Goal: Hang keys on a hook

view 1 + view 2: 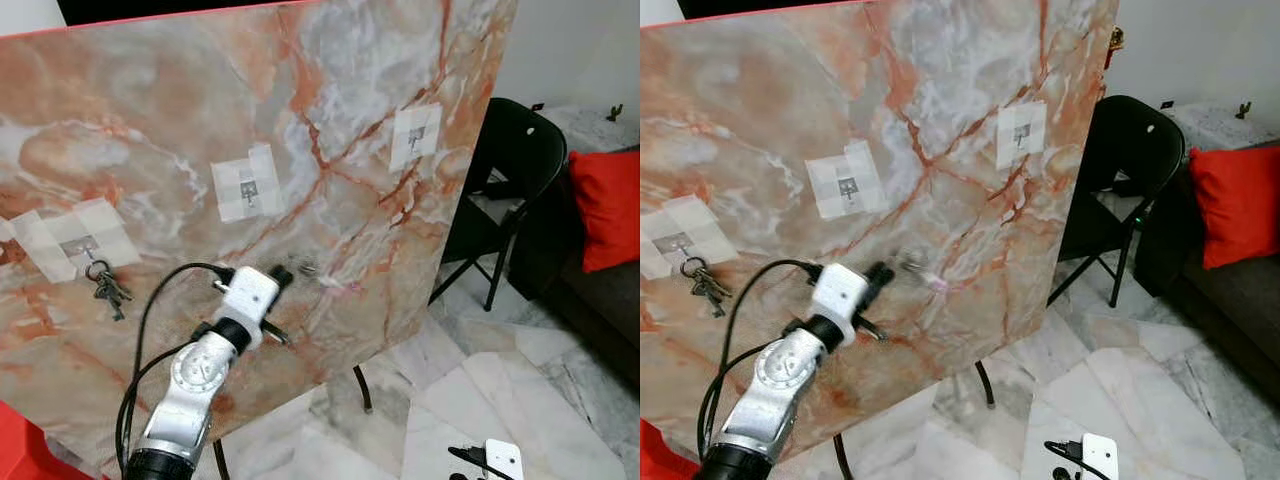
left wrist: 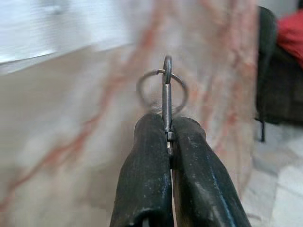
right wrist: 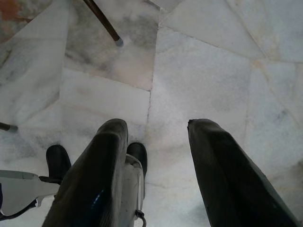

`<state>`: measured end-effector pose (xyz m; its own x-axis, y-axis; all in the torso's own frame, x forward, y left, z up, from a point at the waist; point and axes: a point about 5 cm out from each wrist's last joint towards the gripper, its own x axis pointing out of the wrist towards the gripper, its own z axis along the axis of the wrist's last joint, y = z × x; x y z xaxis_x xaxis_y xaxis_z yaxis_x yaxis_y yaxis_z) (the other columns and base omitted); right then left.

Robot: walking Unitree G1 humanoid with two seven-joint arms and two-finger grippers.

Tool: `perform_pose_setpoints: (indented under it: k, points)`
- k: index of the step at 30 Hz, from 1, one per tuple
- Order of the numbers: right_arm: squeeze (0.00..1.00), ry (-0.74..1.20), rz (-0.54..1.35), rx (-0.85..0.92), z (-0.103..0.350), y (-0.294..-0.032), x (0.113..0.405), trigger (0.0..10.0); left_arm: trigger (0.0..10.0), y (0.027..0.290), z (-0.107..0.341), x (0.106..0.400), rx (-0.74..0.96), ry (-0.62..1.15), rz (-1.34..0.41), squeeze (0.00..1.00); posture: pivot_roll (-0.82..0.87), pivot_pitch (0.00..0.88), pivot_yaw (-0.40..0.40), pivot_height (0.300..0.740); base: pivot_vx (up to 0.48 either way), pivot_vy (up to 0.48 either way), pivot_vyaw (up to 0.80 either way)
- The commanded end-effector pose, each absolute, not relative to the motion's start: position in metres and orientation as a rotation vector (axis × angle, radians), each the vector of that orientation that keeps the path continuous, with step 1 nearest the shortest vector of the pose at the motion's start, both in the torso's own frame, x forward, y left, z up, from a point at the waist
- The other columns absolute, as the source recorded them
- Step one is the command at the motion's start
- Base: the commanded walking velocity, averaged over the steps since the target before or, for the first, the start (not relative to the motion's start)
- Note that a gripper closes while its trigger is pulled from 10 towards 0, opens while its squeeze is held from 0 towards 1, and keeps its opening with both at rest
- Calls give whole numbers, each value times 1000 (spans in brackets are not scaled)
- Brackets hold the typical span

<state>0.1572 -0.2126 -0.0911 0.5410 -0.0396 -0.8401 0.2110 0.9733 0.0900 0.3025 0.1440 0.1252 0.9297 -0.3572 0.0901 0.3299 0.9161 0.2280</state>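
— Where is your left gripper [image 2: 166, 142] right now?

— You have it raised in front of the marble board [image 1: 200, 120], below the middle hook [image 1: 246, 188] and a little toward the board's right edge. In the left wrist view your two black fingers [image 2: 147, 175] are pressed together on a thin metal piece of the key ring [image 2: 163, 90], and the ring stands up just past the fingertips, close to the marble. In the head views the tip is blurred, so you cannot make out the ring there.

— And the other keys?

— You can see a bunch of keys [image 1: 108, 288] hanging from the left hook [image 1: 82, 243], near the board's left edge. That hook sits on a patch of white tape, as do the middle hook and the right hook [image 1: 416, 133] toward the board's upper right corner. Those two carry nothing.

— What about your right gripper [image 3: 156, 156]?

— It hangs over the pale marble floor [image 3: 203, 61] with its fingers spread apart and nothing between them.

— Anything else around you?

— A black folding chair [image 1: 510, 160] stands just beyond the board's right edge, with a red cushion [image 1: 607, 205] on a dark sofa farther right. The white box with a black cable [image 1: 500, 458] at the lower right is part of your right gripper.
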Motion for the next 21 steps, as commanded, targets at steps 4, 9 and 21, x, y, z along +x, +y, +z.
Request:
perform_pose_setpoints:
  k: [4,9,21]
  points:
    - [0,991,-139,174,-90,-214,159,10000,10000,153,151,311,102,-209,-259,0,93,0,-52,713,0,0,0]
    - [0,992,-135,169,-90,-214,159,10000,10000,155,159,315,96,-232,-237,0,92,0,-55,713,0,0,0]
    - [0,994,-125,161,-90,-214,159,10000,10000,154,170,315,72,-278,-221,0,92,0,-55,713,0,0,0]
